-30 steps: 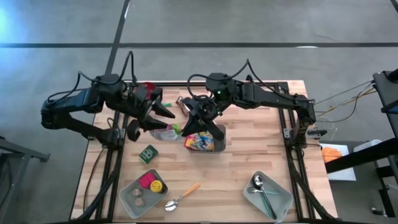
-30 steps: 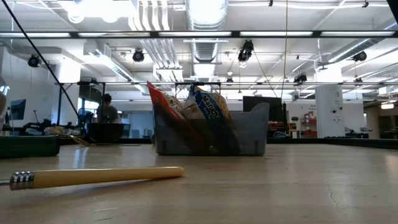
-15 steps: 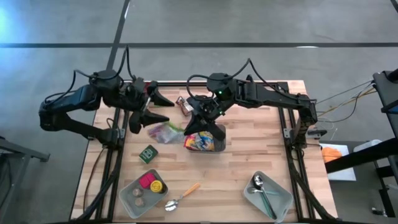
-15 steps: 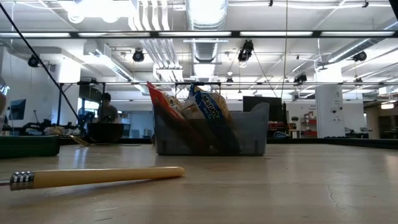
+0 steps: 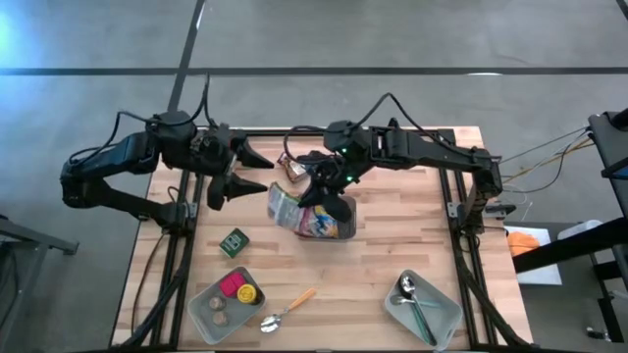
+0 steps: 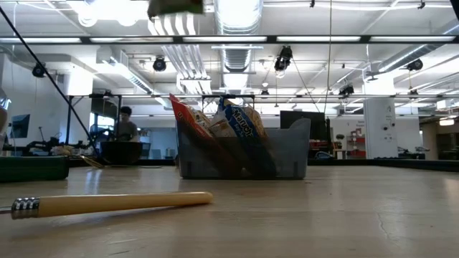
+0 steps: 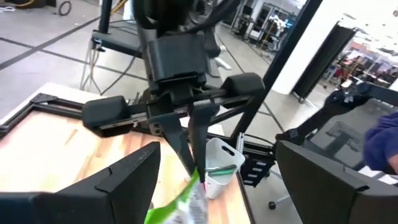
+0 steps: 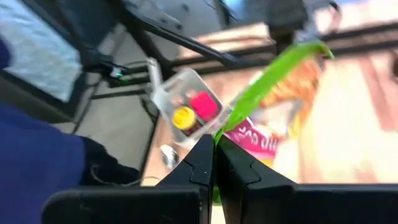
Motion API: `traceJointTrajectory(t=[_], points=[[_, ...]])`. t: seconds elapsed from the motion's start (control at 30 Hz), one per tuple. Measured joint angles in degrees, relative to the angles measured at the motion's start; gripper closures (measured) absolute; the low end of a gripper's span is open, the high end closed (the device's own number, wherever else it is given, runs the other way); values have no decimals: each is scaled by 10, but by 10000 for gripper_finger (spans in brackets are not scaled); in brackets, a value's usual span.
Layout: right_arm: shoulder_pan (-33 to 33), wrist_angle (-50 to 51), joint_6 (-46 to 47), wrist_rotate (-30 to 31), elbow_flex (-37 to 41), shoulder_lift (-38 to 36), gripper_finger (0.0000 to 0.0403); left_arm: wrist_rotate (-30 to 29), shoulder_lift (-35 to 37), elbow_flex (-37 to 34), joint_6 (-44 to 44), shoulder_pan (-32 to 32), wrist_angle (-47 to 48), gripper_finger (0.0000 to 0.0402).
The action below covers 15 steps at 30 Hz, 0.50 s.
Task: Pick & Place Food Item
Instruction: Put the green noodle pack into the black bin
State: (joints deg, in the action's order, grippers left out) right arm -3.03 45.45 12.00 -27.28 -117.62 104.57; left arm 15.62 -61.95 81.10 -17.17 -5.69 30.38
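Note:
A clear snack bag with a green edge [image 5: 285,208] hangs from my right gripper [image 5: 308,193], which is shut on it just left of the grey bin [image 5: 345,227]. The bin holds several snack bags [image 6: 240,140]. The held bag's lower edge [image 6: 172,7] shows at the top of the low view. My left gripper [image 5: 257,172] stands open to the left of the bag, with its fingers [image 7: 124,180] wide apart and touching nothing. My right gripper pinches the bag's green top edge [image 8: 249,102] between its two shut fingers [image 7: 193,134]. The fingers slant down from the table's right side. The bag hangs below them, clear of the table, with its body [image 7: 186,205] toward the left arm.
A small green tin [image 5: 234,242] lies near the left. A grey tray [image 5: 201,314] at the near left holds pink and yellow items. A wooden-handled spoon [image 5: 289,309] lies beside it. Another tray [image 5: 446,319] with utensils sits near right. A wrapped snack [image 5: 291,165] lies at the far side.
My left gripper has opened, let go of the bag and moved slightly toward the table's far side. The bag, held between both grippers before, now hangs from my right gripper alone and has swung toward the bin. My right gripper has tipped and rolled.

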Motion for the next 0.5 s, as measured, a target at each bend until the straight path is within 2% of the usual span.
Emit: traceJointTrajectory(t=[0.3,0.5], points=[[0,112,75,149,0,-3,396,-28,19,0,-8,0,21,77],[3,207,145,253,0,-3,396,-89,35,0,-9,0,45,77]])
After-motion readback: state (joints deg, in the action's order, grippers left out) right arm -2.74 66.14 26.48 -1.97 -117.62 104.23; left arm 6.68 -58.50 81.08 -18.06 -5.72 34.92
